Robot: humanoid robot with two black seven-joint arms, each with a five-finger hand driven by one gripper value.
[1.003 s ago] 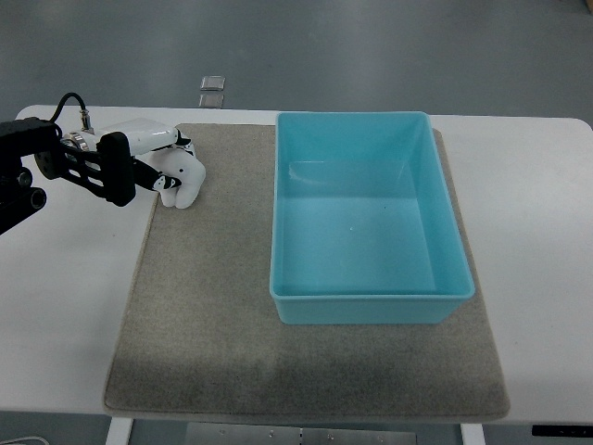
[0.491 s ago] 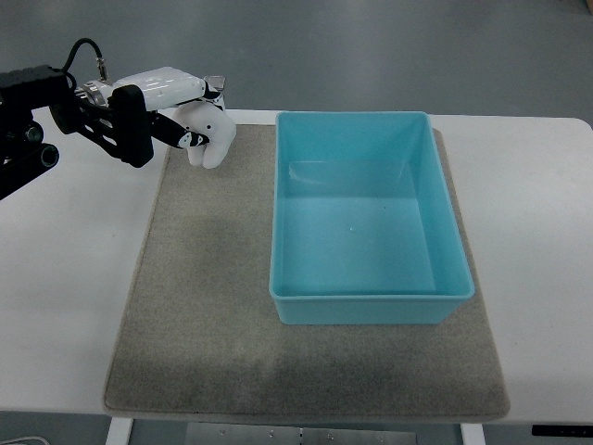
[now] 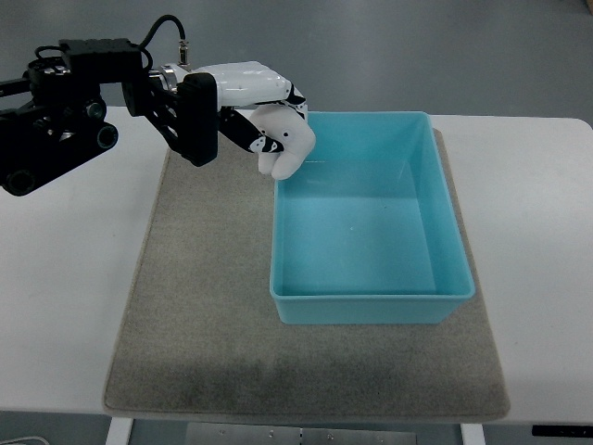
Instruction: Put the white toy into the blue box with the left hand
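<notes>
Over the far left corner of the blue box [image 3: 371, 218], in the top view, we see the left hand [image 3: 255, 107] reaching in from the left edge, its white fingers [image 3: 269, 93] curled down and pinching the white toy [image 3: 287, 148]. The toy is a small, rounded, soft-looking lump with a few dark marks on it; it hangs below the fingers, clear of the mat, and from this angle it overlaps the box's far left rim, so we cannot tell whether it sits just inside or just outside that edge. The arm [image 3: 69, 102] behind the hand is black, with a cable looping over its top, and it stretches over the white tabletop [image 3: 65, 287] at the far left. The box is a light blue, open rectangular tub with nothing inside it, standing on the right part of a grey mat [image 3: 195, 315] that covers the middle of the tabletop. The mat's left part is bare. Beyond the tabletop's far edge we see a grey floor.
</notes>
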